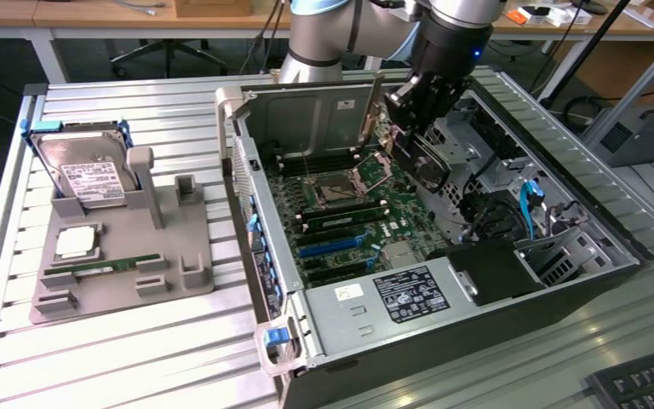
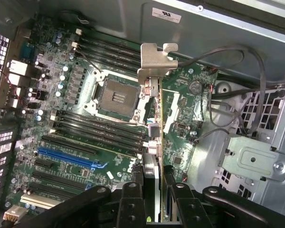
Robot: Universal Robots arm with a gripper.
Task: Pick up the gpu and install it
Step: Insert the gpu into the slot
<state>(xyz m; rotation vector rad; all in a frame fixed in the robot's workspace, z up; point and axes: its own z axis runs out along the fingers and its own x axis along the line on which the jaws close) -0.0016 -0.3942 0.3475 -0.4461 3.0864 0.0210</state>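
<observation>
The gpu (image 2: pixel 153 121) is seen edge-on in the wrist view, a thin card with its silver end bracket (image 2: pixel 154 61) pointing away from the wrist. My gripper (image 2: pixel 152 186) is shut on the card's near end, one black finger (image 2: pixel 131 190) on each side. In the exterior view the gripper (image 1: pixel 421 128) hangs inside the open computer case (image 1: pixel 304 341), holding the gpu (image 1: pixel 424 164) tilted above the green motherboard (image 1: pixel 350 213). Under the card lie the empty CPU socket (image 2: pixel 113 95) and, to the side, the blue expansion slot (image 2: pixel 71 159).
A grey parts holder (image 1: pixel 123 256) sits at the exterior view's left with a hard drive (image 1: pixel 83 175), a CPU (image 1: pixel 77 243) and a RAM stick (image 1: pixel 106 268). Cables (image 2: pixel 228 104) and a drive cage (image 2: pixel 254 161) crowd one side of the case. A keyboard (image 1: pixel 645 383) lies nearby.
</observation>
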